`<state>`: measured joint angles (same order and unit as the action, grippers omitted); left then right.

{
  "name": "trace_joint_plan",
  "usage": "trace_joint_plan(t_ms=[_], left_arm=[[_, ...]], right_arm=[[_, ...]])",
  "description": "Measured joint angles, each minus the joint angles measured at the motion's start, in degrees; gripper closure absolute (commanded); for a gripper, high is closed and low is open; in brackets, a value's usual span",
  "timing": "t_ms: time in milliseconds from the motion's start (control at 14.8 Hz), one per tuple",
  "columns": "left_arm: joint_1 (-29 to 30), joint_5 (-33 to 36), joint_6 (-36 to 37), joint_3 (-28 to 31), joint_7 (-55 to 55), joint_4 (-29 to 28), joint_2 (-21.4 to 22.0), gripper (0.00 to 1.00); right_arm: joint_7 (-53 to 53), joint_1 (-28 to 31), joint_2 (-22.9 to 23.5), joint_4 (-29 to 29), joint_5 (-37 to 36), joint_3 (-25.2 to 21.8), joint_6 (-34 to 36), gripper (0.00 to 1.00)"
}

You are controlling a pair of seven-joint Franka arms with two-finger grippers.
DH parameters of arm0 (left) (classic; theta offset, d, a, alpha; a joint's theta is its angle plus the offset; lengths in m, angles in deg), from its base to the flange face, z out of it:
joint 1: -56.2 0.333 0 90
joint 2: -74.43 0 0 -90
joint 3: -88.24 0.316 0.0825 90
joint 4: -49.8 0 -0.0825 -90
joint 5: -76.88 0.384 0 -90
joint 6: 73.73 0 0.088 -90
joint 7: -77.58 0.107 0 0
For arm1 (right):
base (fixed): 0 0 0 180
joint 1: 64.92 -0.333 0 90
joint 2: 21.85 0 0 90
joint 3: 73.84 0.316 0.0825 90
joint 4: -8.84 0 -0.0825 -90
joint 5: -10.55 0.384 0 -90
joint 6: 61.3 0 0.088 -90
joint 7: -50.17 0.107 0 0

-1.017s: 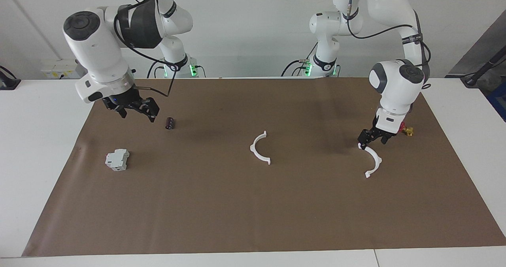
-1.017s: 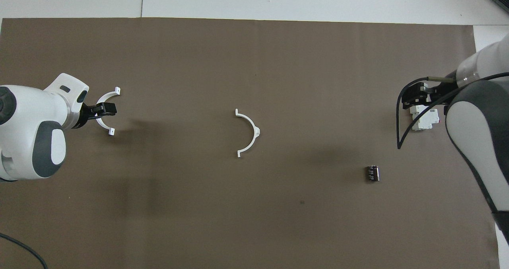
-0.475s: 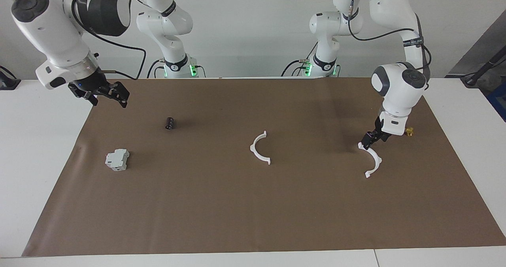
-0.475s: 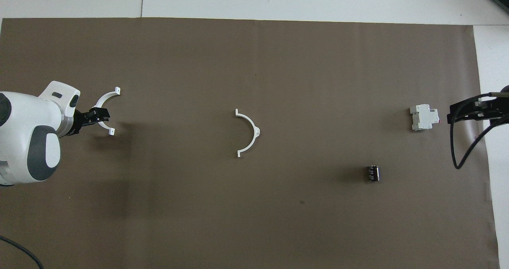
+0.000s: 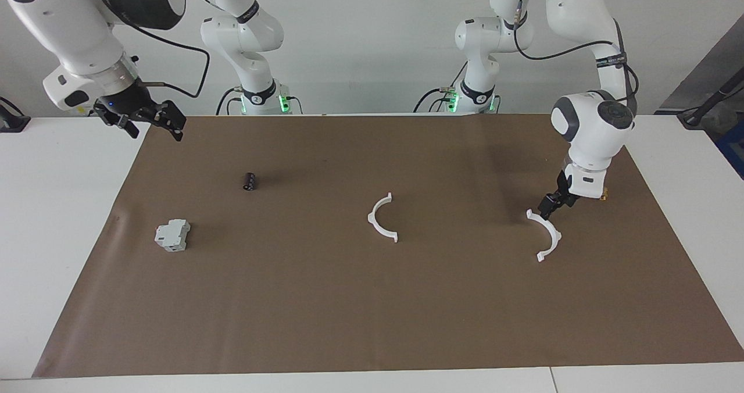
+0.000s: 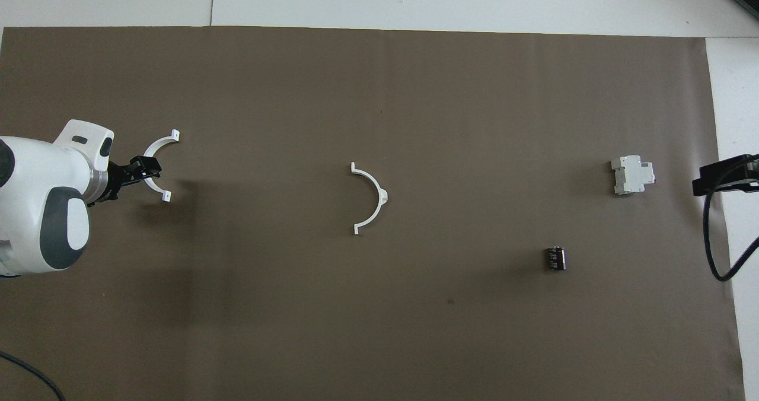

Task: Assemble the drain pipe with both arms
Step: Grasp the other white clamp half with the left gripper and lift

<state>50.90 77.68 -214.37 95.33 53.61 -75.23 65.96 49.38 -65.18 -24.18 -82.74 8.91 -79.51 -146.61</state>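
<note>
The left gripper point(image 5: 549, 207) hovers low over the mat point(image 5: 372, 300), right at the left arm's end of the table, its tip above the outer curve of one white half-ring point(image 5: 545, 235). That half-ring lies flat on the brown mat, its open side turned toward the middle of the table. From above, the left gripper point(image 6: 144, 168) sits across the middle of the same half-ring point(image 6: 155, 169); the fingers are open and have not clamped the plastic.

The second half-ring point(image 5: 382, 218) lies by itself in the middle of the mat, well apart from the first, and in the overhead view this second half-ring point(image 6: 371, 199) opens toward the left arm's end of the table.

Over at the right arm's end, the right gripper point(image 5: 150, 120) hangs in the air over the mat's edge, fingers spread and nothing between them. In the overhead view only the right gripper point(image 6: 724, 175) tip pokes in past the mat's edge.

A grey boxy block point(image 5: 172, 235) rests on the mat toward that end, and a small dark cylinder point(image 5: 249, 181) lies nearer to the robots than the block. A bit of yellow point(image 5: 605, 193) peeks out beside the left wrist.
</note>
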Motion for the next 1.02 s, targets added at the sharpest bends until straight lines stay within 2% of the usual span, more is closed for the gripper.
trace_joint_plan(t_ms=[271, 542, 1017], left_arm=[[-1.3, 0.0, -2.2, -0.1, -3.9, -0.3, -1.6, 0.00], [-0.7, 0.0, -2.7, 0.5, -4.0, -0.3, -2.3, 0.00], [-0.2, 0.0, -3.4, 0.4, -4.1, -0.4, -3.0, 0.00]], right_arm=[[0.0, -0.1, 0.0, 0.2, 0.0, 0.2, -1.4, 0.00], [-1.6, -0.5, 0.0, 0.2, 0.0, 0.7, -3.8, 0.00], [-1.8, -1.7, 0.0, 0.2, 0.0, 0.8, -3.9, 0.00]])
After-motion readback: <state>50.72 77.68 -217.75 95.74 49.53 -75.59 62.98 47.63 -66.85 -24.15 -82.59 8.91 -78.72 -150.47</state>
